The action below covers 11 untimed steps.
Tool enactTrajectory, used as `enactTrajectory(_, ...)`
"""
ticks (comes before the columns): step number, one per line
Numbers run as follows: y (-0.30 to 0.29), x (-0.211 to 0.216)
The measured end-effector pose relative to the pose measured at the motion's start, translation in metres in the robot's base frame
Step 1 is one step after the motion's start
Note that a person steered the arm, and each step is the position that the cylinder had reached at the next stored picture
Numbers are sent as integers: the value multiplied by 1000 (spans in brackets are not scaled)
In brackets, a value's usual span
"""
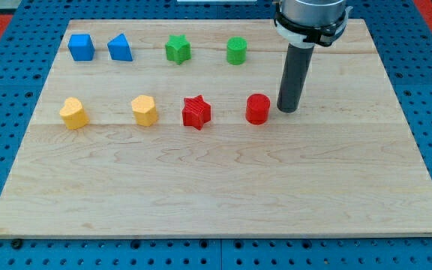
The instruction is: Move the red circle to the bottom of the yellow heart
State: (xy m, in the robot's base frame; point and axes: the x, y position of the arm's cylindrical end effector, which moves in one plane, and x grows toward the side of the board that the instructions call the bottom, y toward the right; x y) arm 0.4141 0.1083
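Note:
The red circle (257,109) sits on the wooden board (216,187), right of centre. My tip (287,110) stands just to its right, close beside it; I cannot tell whether they touch. The yellow heart (145,110) lies in the same row towards the view's left. The red star (196,112) lies between the heart and the red circle.
A second yellow block, pentagon-like (73,113), is between the yellow heart and the red star. Along the view's top lie a blue cube (81,46), a blue wedge-shaped block (120,48), a green star (177,49) and a green circle (236,51).

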Motion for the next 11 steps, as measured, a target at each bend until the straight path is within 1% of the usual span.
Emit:
enactTrajectory(4, 15, -2)
enactTrajectory(5, -5, -19)
enactTrajectory(6, -27, -6)
enactTrajectory(7, -43, 19)
enactTrajectory(8, -49, 26)
enactTrajectory(9, -124, 51)
enactTrajectory(10, -179, 76)
enactTrajectory(11, -169, 87)
